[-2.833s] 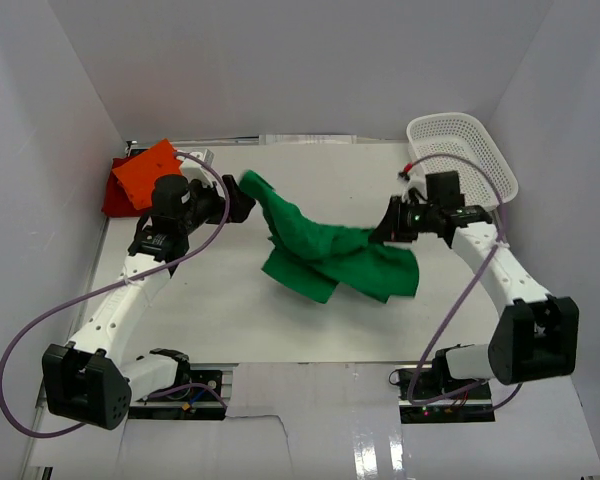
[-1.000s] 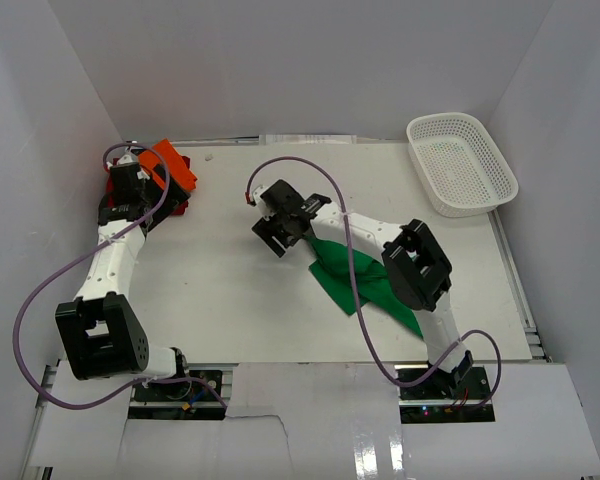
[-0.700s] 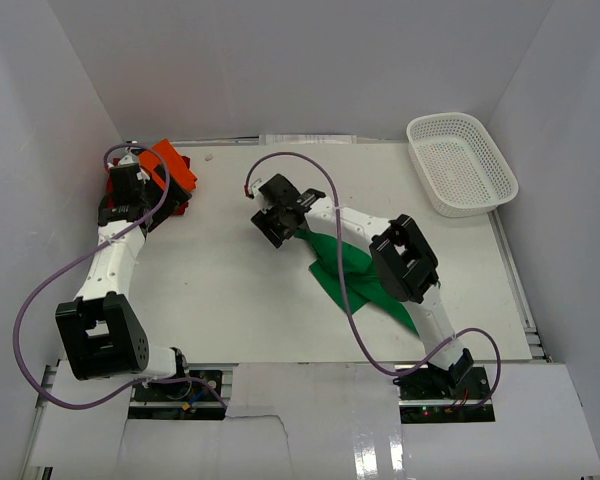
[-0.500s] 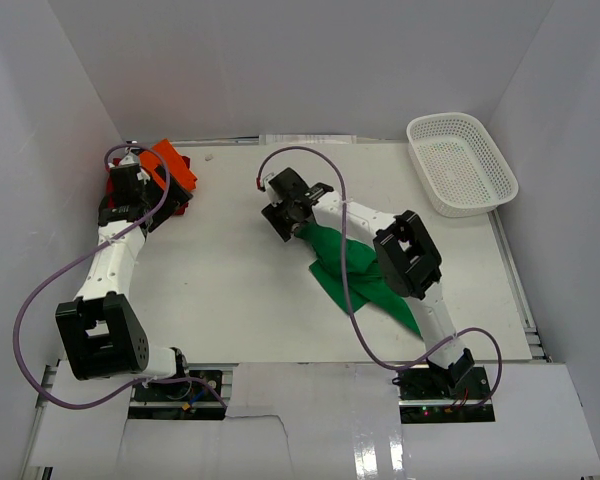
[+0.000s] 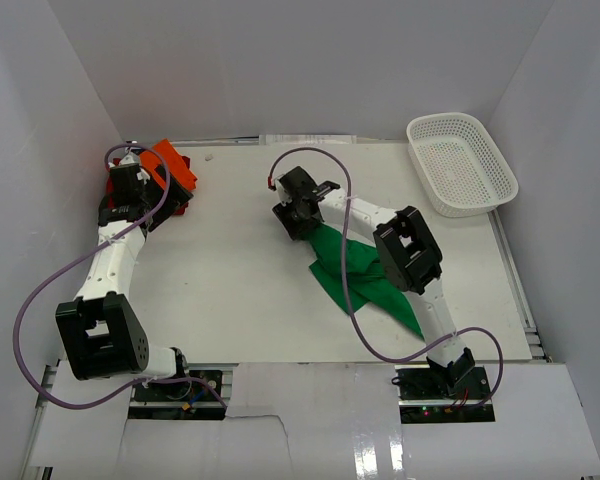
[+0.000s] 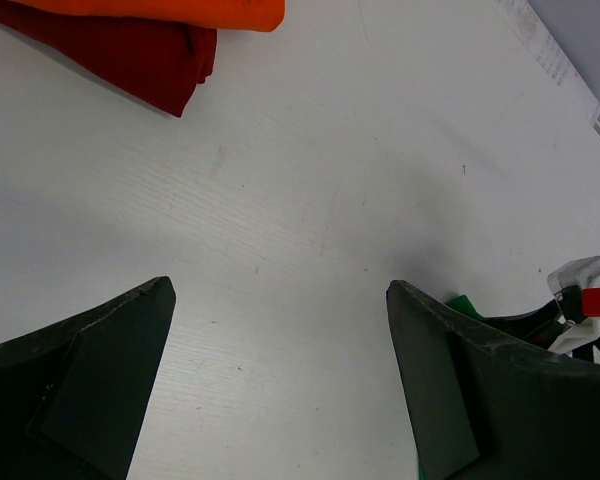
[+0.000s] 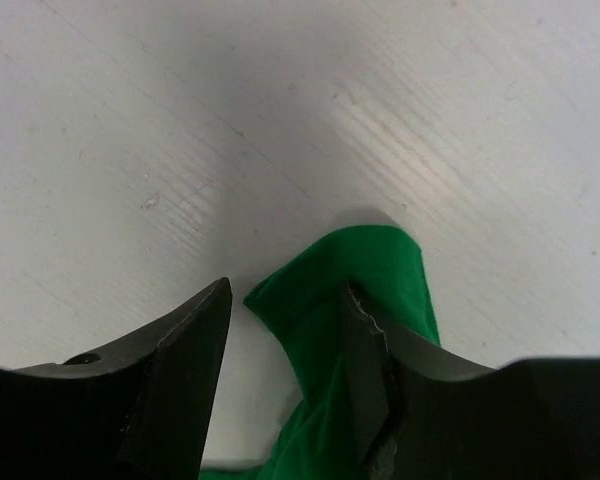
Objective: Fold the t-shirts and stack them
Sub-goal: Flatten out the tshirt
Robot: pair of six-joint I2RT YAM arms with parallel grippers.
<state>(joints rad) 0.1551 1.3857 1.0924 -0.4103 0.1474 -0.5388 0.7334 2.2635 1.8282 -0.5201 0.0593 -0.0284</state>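
Note:
The green t-shirt [image 5: 365,275] lies crumpled in a long strip on the table's middle. My right gripper [image 5: 302,222] is at its far-left tip. In the right wrist view the jaws [image 7: 286,286] stand apart around that green tip [image 7: 380,265], with bare table showing beside the left finger [image 7: 185,350]. The orange t-shirt [image 5: 170,167] lies folded on the dark red t-shirt [image 5: 177,207] at the far left. My left gripper [image 5: 130,205] is next to that stack, open and empty [image 6: 280,290]. The orange shirt [image 6: 170,10] and the dark red shirt [image 6: 130,55] show at the top of its view.
A white mesh basket [image 5: 492,160] stands at the far right corner. White walls close in the table [image 5: 230,280] on three sides. Purple cables loop off both arms. The right arm stretches across the green shirt.
Earlier only the right gripper held the green shirt. The left has moved away and sits by the orange stack. In the last second the right gripper moved right to the shirt's tip.

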